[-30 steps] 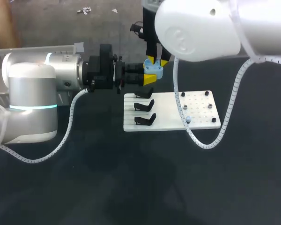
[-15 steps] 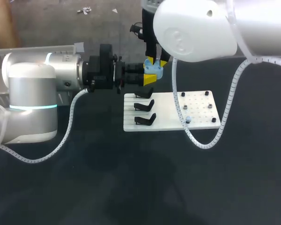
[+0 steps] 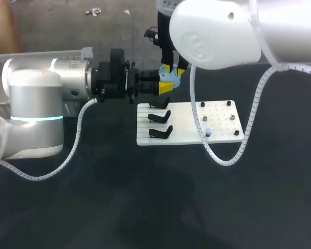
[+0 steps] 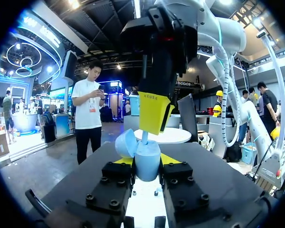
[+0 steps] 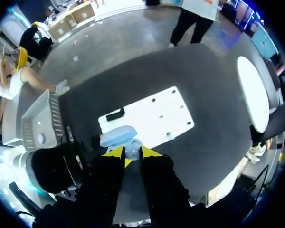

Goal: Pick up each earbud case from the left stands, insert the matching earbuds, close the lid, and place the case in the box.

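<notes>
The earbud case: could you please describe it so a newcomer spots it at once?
Find the white board on the dark table. Above its far left corner, the left tool grips the earbud case. It is pale blue, lid open, unlike the black stands.

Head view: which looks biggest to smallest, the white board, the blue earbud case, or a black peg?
1. Flat white plastic board, largest.
2. Light blue plastic earbud case, middle.
3. Small round black peg, smallest.

A trade-show hall: lit booths (image 4: 26,61) beneath a high trussed ceiling (image 4: 109,19).
</notes>
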### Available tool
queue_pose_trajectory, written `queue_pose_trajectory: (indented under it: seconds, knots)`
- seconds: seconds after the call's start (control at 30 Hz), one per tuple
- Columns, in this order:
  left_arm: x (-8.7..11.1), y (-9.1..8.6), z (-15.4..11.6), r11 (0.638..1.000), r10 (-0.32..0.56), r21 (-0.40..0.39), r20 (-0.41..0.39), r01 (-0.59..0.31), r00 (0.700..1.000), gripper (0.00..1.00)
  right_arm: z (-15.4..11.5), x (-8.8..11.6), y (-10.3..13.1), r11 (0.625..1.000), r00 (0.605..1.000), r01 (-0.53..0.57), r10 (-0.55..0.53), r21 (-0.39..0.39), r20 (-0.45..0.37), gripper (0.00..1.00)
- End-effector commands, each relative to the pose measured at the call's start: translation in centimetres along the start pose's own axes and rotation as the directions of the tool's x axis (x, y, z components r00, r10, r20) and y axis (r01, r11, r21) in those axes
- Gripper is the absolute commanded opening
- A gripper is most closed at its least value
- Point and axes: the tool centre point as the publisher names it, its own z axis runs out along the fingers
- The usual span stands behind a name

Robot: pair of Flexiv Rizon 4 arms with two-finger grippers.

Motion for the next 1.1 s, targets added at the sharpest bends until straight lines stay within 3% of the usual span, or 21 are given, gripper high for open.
queue_pose_trajectory:
  seconds: [0.03,0.4,0.43,0.47,0.57,0.7,0.8,0.83,0.87,1.1]
  knots:
    - [0.1,-0.1,0.0,1.000,0.004,-0.005,0.005,-0.004,1.000,0.00,0.4,-0.2,0.3,1.000,1.000,-0.001,0.001,0.005,-0.005,0.00]
    - [0.1,-0.1,0.0,1.000,0.004,-0.005,0.005,-0.004,1.000,0.00,0.8,-0.2,0.1,1.000,1.000,-0.005,0.005,0.007,-0.025,0.00]
    - [0.1,-0.1,0.0,1.000,0.004,-0.005,0.005,-0.004,1.000,0.00,0.8,-0.1,0.1,1.000,1.000,-0.005,0.005,0.006,-0.027,0.35]
    - [0.1,-0.1,0.0,1.000,0.004,-0.005,0.005,-0.004,1.000,0.00,0.8,-0.1,0.1,1.000,1.000,-0.005,0.005,0.004,-0.027,0.60]
    - [0.1,-0.1,0.0,1.000,0.004,-0.005,0.005,-0.004,1.000,0.00,0.5,0.0,0.0,1.000,1.000,-0.007,0.007,-0.006,-0.019,0.79]
    - [0.1,-0.1,0.0,1.000,0.004,-0.005,0.005,-0.004,1.000,0.00,-1.1,0.7,-0.5,0.997,1.000,0.006,-0.005,-0.076,0.014,0.78]
    - [0.1,-0.1,0.0,1.000,0.004,-0.005,0.005,-0.004,1.000,0.00,-1.7,1.3,-1.5,0.993,0.999,0.011,-0.006,-0.119,0.039,0.85]
    - [0.1,-0.1,0.0,1.000,0.004,-0.005,0.005,-0.004,1.000,0.00,-1.9,1.7,-2.0,0.991,0.998,0.026,-0.019,-0.135,0.054,0.97]
    - [0.1,-0.1,0.0,1.000,0.004,-0.005,0.005,-0.004,1.000,0.00,-2.0,2.0,-2.5,0.989,0.996,0.039,-0.027,-0.145,0.080,1.00]
    - [0.1,-0.1,0.0,1.000,0.004,-0.005,0.005,-0.004,1.000,0.00,-1.0,3.4,-6.0,0.979,0.984,0.076,-0.043,-0.189,0.174,1.00]
